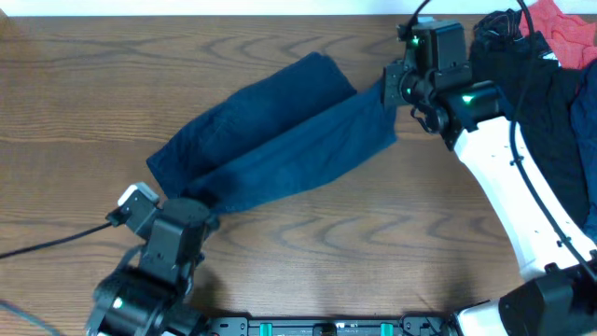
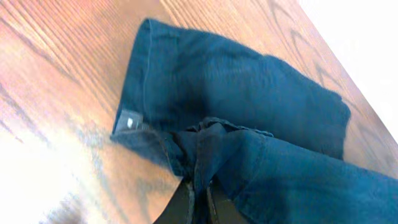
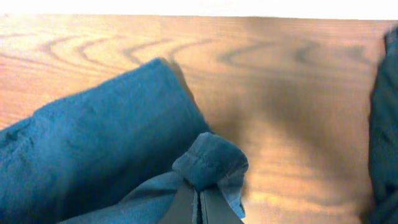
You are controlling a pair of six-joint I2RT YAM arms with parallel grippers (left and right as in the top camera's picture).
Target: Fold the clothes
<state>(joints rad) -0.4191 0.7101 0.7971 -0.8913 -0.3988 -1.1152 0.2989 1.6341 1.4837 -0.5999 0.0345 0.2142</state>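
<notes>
Nearest me, my left jaws are closed on the trousers (image 1: 280, 140). The left fingers (image 2: 181, 205) meet with a bunched fold of the waist end pinched between them. Just beside that grip the waistband (image 2: 142, 74) lies flat on the bench (image 1: 373, 252), with a small pale tag (image 2: 129, 120) at its corner.

From there the dark navy trousers lie diagonally across the middle of the bench toward the far right. The two legs are side by side and partly overlapping. The farther leg ends in a rounded hem (image 1: 322, 65) short of the far edge.

At the far end my right jaws are also closed on cloth. The right fingers (image 3: 185, 208) pinch the hem of the nearer leg, which curls into a small roll (image 3: 208, 162) above them.

Beyond, at the far right corner and apart from the trousers, sits a heap of black garments (image 1: 550, 103) with a red cloth (image 1: 569, 33) behind it.
</notes>
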